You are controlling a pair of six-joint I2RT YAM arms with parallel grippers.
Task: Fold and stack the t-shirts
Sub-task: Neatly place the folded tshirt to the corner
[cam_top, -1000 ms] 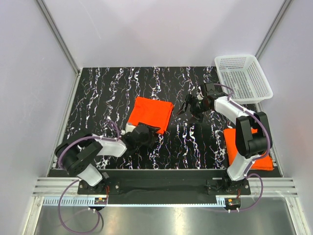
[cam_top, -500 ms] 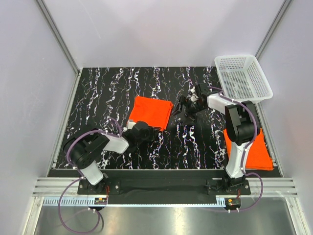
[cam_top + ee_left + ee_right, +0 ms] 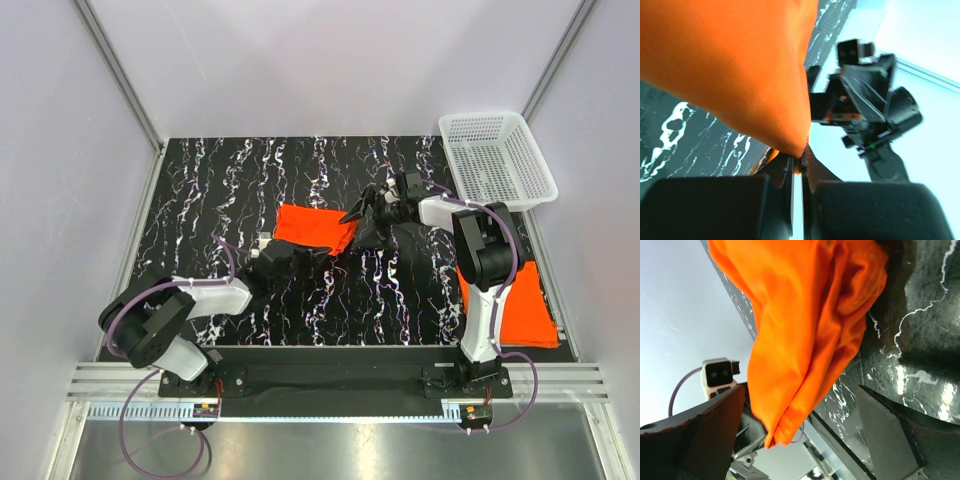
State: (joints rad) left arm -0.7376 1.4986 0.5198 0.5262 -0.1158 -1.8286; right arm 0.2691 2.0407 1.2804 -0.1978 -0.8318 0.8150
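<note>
A folded orange t-shirt (image 3: 312,226) lies mid-table. My left gripper (image 3: 322,257) is shut on its near right corner; in the left wrist view the cloth (image 3: 735,65) rises from the pinch between the closed jaws (image 3: 801,161). My right gripper (image 3: 361,221) stands open at the shirt's right edge. In the right wrist view the lifted corner of the shirt (image 3: 805,335) hangs between the wide-spread fingers (image 3: 715,430), touching neither. A second folded t-shirt (image 3: 524,310) lies at the near right, partly hidden by the right arm.
A white mesh basket (image 3: 497,160) stands at the back right corner. Grey walls close in the black marbled table (image 3: 210,190) on three sides. Both grippers are close together at the shirt's right corner.
My left gripper shut on the shirt's near right corner and raised it. My right gripper swung left to the shirt's right edge and opened a little wider.
</note>
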